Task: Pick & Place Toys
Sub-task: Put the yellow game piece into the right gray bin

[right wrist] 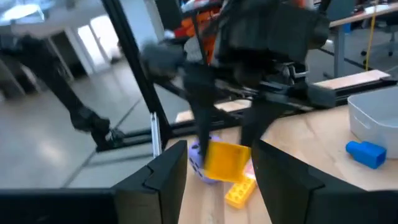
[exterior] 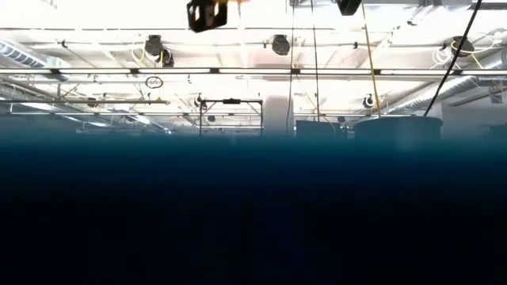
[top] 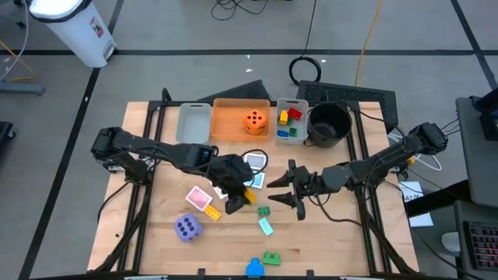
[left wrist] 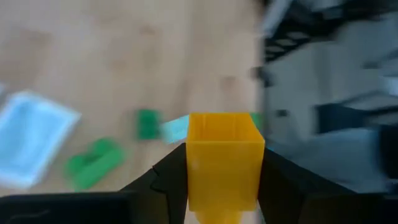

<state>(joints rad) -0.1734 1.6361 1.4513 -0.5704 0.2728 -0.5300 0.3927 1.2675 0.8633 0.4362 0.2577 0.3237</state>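
Over the middle of the table [top: 156, 233], the left end effector [top: 233, 201] is gripping a yellow brick [left wrist: 224, 158] between its fingers, lifted clear. Beside it, the right end effector [top: 284, 190] is hanging with jaws parted, empty. The right wrist view is revealing the purple die [right wrist: 199, 163] behind that brick.

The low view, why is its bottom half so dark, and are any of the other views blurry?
Low view: the lower half is a dark blue-black band, only bright ceiling lights and trusses show. Left wrist view: the yellow brick held between the left claw's fingers is fairly clear, the table behind is smeared. Right wrist view: the other arm is blurred. High view: evenly lit and sharp.
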